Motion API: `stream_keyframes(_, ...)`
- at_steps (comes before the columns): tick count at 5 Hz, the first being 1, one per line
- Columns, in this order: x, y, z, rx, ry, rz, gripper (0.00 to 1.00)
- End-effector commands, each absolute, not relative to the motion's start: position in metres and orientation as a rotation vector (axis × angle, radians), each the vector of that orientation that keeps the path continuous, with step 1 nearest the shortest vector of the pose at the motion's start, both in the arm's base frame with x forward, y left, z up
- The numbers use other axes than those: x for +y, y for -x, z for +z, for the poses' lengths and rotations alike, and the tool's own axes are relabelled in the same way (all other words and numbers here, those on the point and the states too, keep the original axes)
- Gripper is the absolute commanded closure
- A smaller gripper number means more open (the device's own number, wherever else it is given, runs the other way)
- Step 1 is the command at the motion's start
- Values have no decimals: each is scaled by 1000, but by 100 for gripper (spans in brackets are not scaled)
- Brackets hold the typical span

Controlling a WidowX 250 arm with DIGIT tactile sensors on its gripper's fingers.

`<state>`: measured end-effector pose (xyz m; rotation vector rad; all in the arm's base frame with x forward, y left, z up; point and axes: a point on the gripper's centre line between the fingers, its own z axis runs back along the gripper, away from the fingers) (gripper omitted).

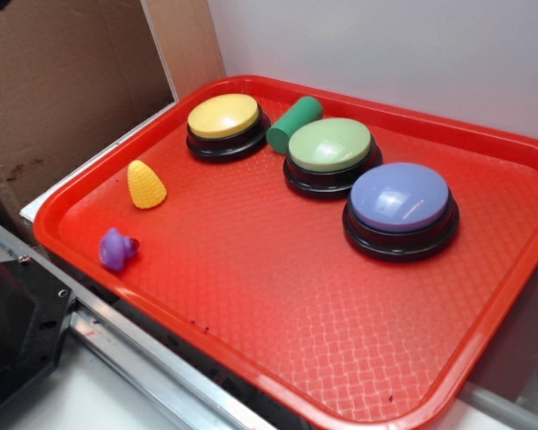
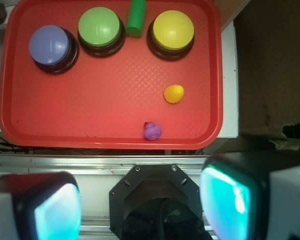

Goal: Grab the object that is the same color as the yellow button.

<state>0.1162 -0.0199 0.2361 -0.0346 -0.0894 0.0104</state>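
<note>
- 3 buttons sit on the red tray [image 1: 484, 358]; the yellow button [image 1: 223, 117] is at upper left of the exterior frame.
- Below it, at left, stands the toy corn cob [image 1: 146, 184], untouched.
- Gripper [image 2: 140, 205] hangs well back off the tray, fingers [image 2: 230, 200] wide apart, empty.
- Risk: the purple toy [image 1: 117, 248] lies near the corn; a skewed descent could nudge it, or tip the cone.
- No readable writing anywhere.

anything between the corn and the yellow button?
Nothing. Only bare tray lies between the corn and the yellow button; the wrist view shows it best, and the exterior view agrees.
</note>
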Motion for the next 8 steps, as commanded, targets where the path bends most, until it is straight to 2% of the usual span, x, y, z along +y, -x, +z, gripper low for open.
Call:
stream_keyframes(1, -20, -116, 236, -89, 35, 10, 0)
stream_keyframes(2, -10, -121, 224, -105, 23, 86, 0)
stream_keyframes(4, 18, -139, 174, -106, 42, 325, 0)
stream_keyframes(5, 32, -149, 145, -136, 90, 558, 0)
stream_keyframes(8, 50, -195, 67, -142, 84, 768, 0)
